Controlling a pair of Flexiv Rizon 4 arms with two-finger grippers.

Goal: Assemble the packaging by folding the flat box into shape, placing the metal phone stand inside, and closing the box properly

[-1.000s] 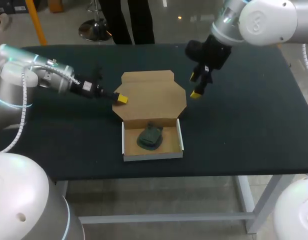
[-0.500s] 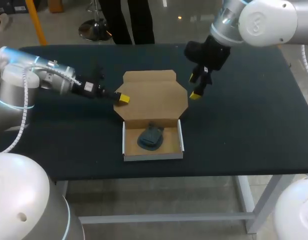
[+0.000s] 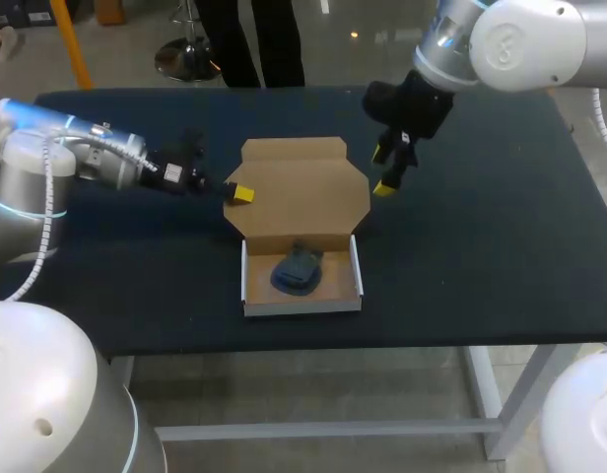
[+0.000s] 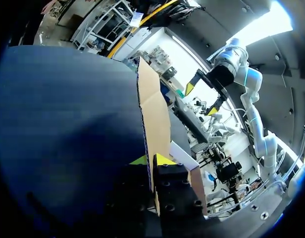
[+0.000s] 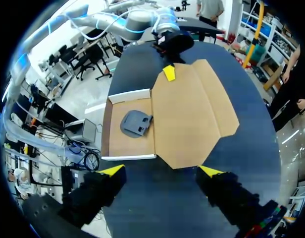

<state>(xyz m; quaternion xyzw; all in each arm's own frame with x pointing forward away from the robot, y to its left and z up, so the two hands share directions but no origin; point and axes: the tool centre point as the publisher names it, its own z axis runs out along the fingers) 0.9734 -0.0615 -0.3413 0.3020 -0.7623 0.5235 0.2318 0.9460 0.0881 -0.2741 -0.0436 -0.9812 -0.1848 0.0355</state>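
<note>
One cardboard box (image 3: 302, 304) nearest, at the front edge of the dark table (image 3: 501, 256): shallow tray, white walls upright, mouth uncovered. Inside, on the tray floor, clear of the walls: dark metal phone stand (image 3: 296, 271). Behind, hinged along the tray's rear wall: brown lid (image 3: 303, 192), swung back and fully open. At the lid's left corner: left gripper (image 4: 153, 159), clenched on the cardboard edge, one yellow tip (image 3: 241, 194) over the panel, the other under it. Farthest, raised beside the lid's right corner, apart from the cardboard: right gripper (image 3: 384, 169), fingers spread wide, grasping nothing.
</note>
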